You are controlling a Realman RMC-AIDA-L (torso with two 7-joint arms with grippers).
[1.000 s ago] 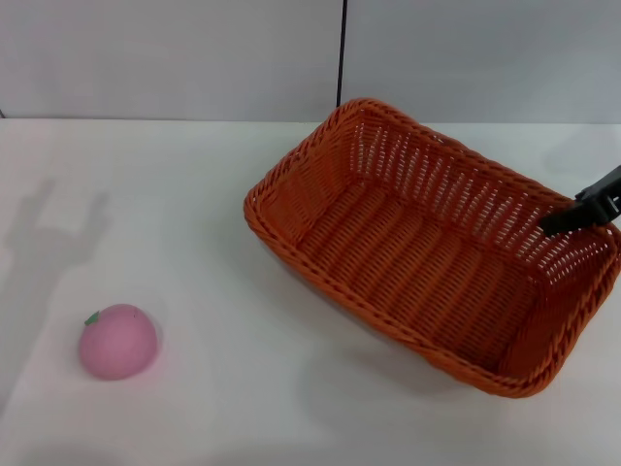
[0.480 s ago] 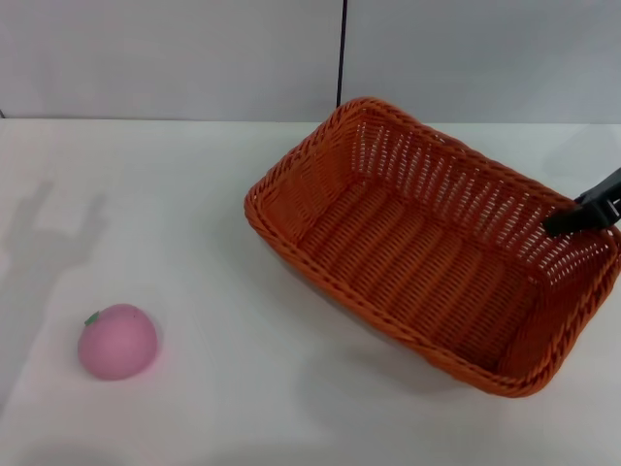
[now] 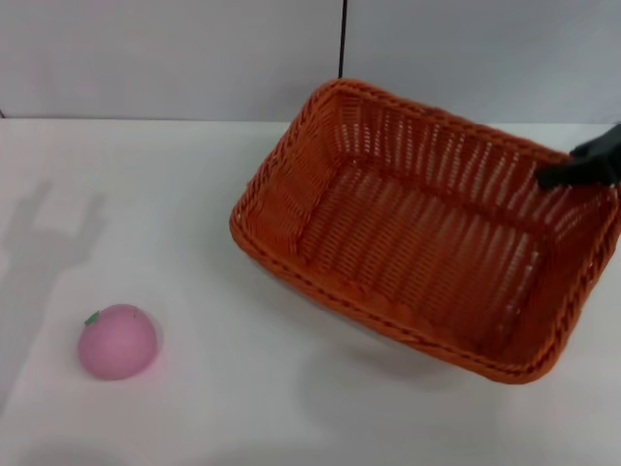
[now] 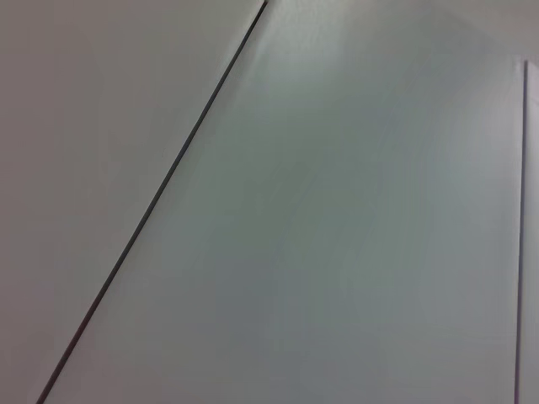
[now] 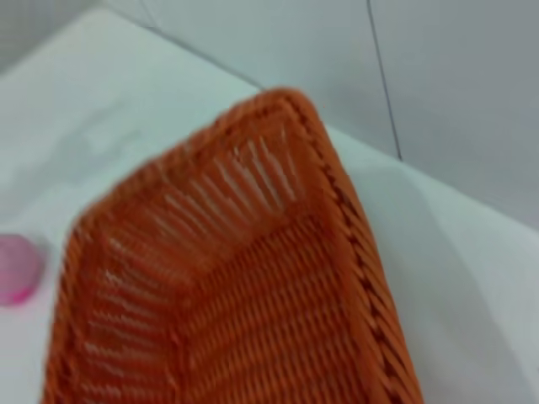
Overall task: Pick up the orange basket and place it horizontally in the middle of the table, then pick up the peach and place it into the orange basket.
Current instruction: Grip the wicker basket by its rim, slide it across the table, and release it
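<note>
The orange basket (image 3: 417,243) is at the right of the white table (image 3: 175,194), tipped so that its far right side is raised. My right gripper (image 3: 571,172) is shut on the braided rim at that far right corner; only its black fingers show at the head view's edge. The right wrist view looks down into the basket (image 5: 253,320). The pink peach (image 3: 117,341) rests on the table at the near left, well apart from the basket, and also shows as a pink patch, the peach (image 5: 17,269), in the right wrist view. My left gripper is out of view.
A grey wall with a dark vertical seam (image 3: 343,44) runs behind the table. The left arm's shadow (image 3: 49,228) falls on the table's left side. The left wrist view holds only wall panels (image 4: 337,210).
The basket's far right side has risen with my right gripper, and the basket has tilted and shifted slightly left. The peach has not moved.
</note>
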